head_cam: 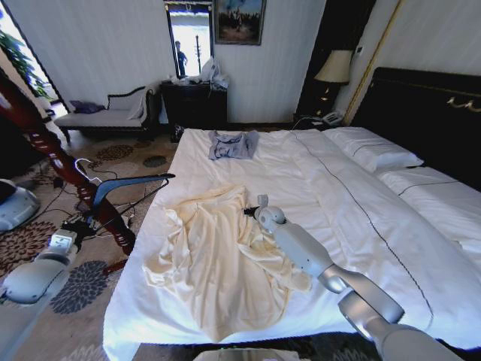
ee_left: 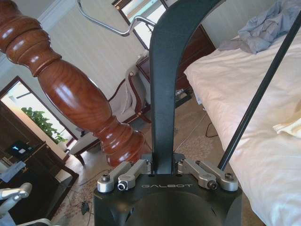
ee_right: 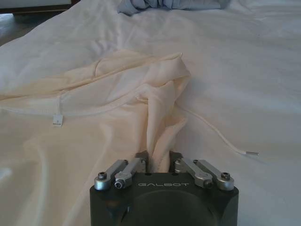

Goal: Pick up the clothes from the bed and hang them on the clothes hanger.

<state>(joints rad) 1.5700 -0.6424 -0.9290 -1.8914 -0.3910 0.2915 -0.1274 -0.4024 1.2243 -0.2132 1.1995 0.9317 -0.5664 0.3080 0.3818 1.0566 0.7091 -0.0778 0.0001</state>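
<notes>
The cream clothes (head_cam: pixel 218 259) lie spread and wrinkled on the near left part of the bed (head_cam: pixel 353 218). My right gripper (head_cam: pixel 254 210) is at the garment's upper edge, closing on a fold of the clothes (ee_right: pixel 162 136) that rises between its fingers. My left gripper (head_cam: pixel 81 222) stays off the bed's left side, shut on the dark clothes hanger (head_cam: pixel 128 188). In the left wrist view the clothes hanger (ee_left: pixel 171 84) stands up from the left gripper (ee_left: pixel 163 168), its silver hook (ee_left: pixel 110 26) beside the wooden post.
A reddish-brown turned post (head_cam: pixel 60 162) leans close to the hanger. A small grey-blue garment (head_cam: pixel 231 144) lies at the bed's far side. Pillows (head_cam: pixel 372 150) and a dark headboard are on the right. Patterned carpet, cables and a chaise (head_cam: pixel 105 113) are on the left.
</notes>
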